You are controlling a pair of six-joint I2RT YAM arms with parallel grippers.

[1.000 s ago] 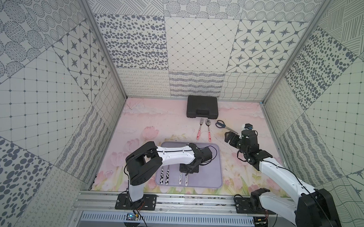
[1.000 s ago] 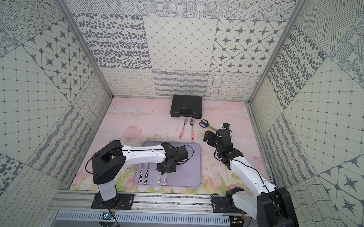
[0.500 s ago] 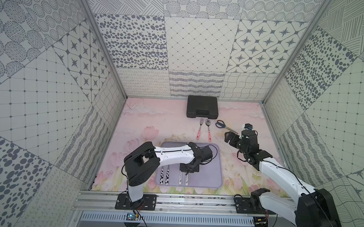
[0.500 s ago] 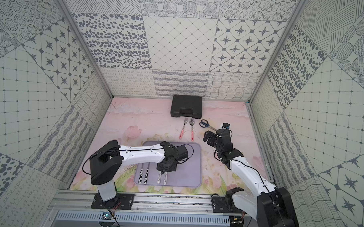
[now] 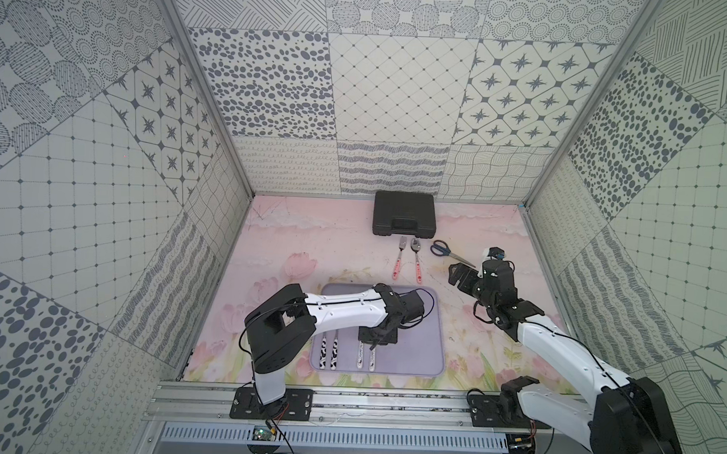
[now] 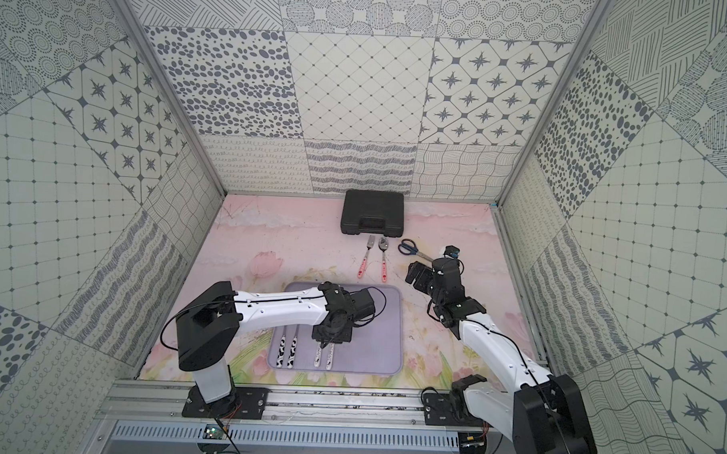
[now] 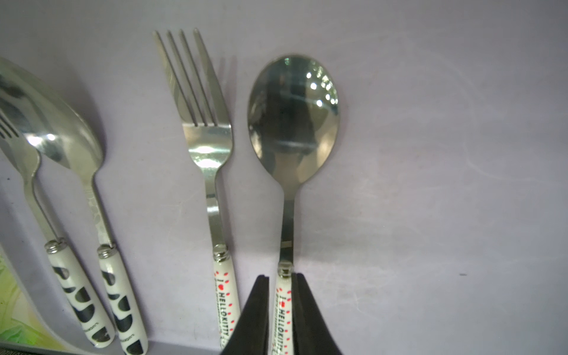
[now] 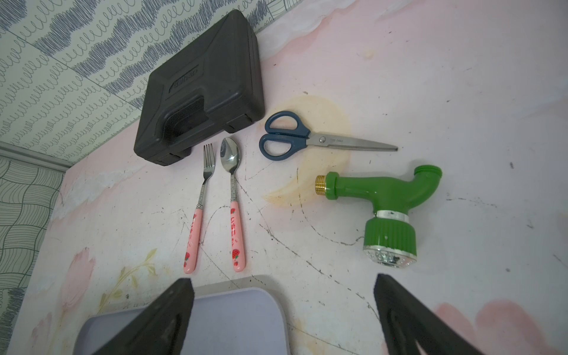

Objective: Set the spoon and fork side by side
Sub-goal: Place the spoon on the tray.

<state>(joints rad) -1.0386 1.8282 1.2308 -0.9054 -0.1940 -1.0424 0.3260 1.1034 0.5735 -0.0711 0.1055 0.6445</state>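
Looking through the left wrist camera, I see the spoon [image 7: 293, 116] flat on the purple mat [image 7: 430, 184], bowl up, parallel to the fork [image 7: 206, 138] and just beside it, not touching. In both top views the spoon sits at the fork's 3 o'clock, handles toward 6.

Left gripper [image 7: 280, 278] straddles the spoon handle. Its fingers [image 7: 258, 307] are slightly apart, with a sliver of mat showing beside the handle.

Cow-patterned pair [image 5: 328, 353] at 9 o'clock, same mat.

Right gripper [image 8: 282, 278] hovers off the mat at 2 o'clock, fingers wide, empty.

Pink-handled pair [image 8: 236, 242] at 12, black case [image 8: 209, 86] beyond, scissors [image 8: 282, 135] at 1.
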